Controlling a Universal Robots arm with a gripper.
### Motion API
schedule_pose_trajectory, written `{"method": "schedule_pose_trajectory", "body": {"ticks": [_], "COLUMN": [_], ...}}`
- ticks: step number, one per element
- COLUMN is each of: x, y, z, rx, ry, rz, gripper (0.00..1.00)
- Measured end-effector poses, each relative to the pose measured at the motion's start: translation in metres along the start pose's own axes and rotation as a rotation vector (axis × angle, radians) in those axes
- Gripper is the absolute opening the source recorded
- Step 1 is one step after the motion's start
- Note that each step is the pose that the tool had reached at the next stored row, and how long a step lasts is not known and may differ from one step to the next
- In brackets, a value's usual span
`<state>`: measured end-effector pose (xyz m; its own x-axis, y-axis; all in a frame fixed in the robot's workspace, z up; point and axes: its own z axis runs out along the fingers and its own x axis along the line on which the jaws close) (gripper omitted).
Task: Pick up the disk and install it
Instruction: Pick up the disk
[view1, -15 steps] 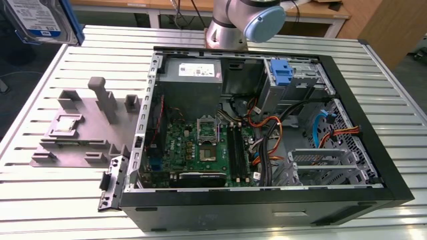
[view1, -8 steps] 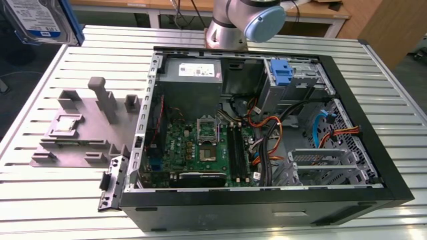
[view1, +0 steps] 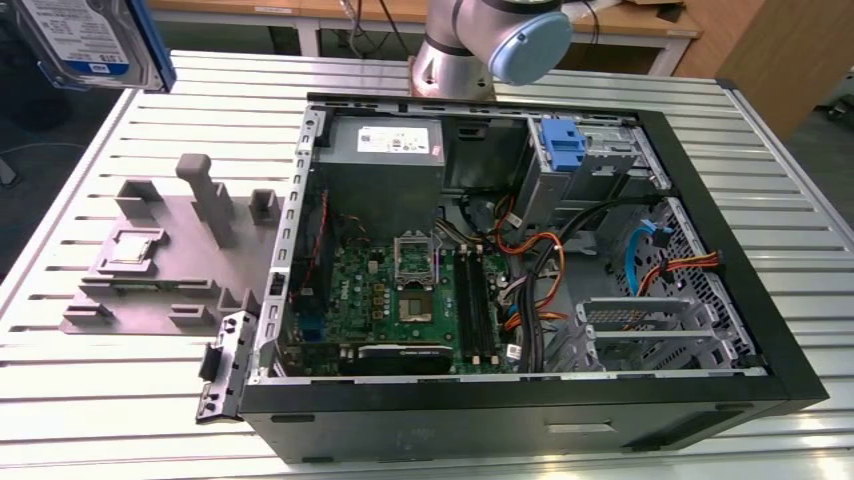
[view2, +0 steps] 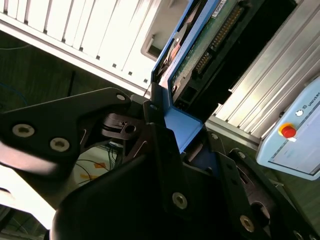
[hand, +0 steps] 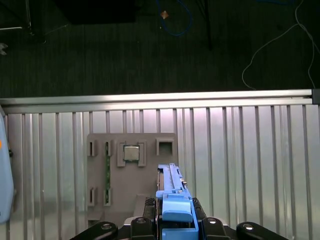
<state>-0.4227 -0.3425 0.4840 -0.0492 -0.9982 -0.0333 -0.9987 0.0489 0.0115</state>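
The disk (view1: 94, 40) hangs in the air above the table's far corner at the exterior view's left, its blue-and-white label facing the camera. In the second wrist view its green circuit-board underside (view2: 212, 42) and blue rail (view2: 182, 125) sit between black fingers, with my gripper (view2: 170, 117) shut on it. The first wrist view looks along the disk's blue rail (hand: 174, 197) from my gripper (hand: 172, 222) down to the table. The open computer case (view1: 747, 300) lies at the exterior view's right, well apart from the disk.
A grey fixture plate (view1: 174, 250) (hand: 130, 170) holding a processor chip (hand: 131, 153) lies beside the case, below the disk. An upright blue latch (view1: 563, 145) stands at the case's drive bay. The arm's base (view1: 454, 60) is behind the case. A pendant (view2: 295, 135) lies nearby.
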Motion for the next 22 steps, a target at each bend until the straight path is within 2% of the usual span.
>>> {"method": "schedule_pose_trajectory", "body": {"ticks": [11,22], "x": [-0.0004,-0.001], "y": [-0.0087,-0.0227], "z": [-0.0001,-0.0002], "rx": [0.0,-0.0001], "ry": [0.0,0.0], "rz": [0.0,0.0], "gripper": [0.37,0.37]}}
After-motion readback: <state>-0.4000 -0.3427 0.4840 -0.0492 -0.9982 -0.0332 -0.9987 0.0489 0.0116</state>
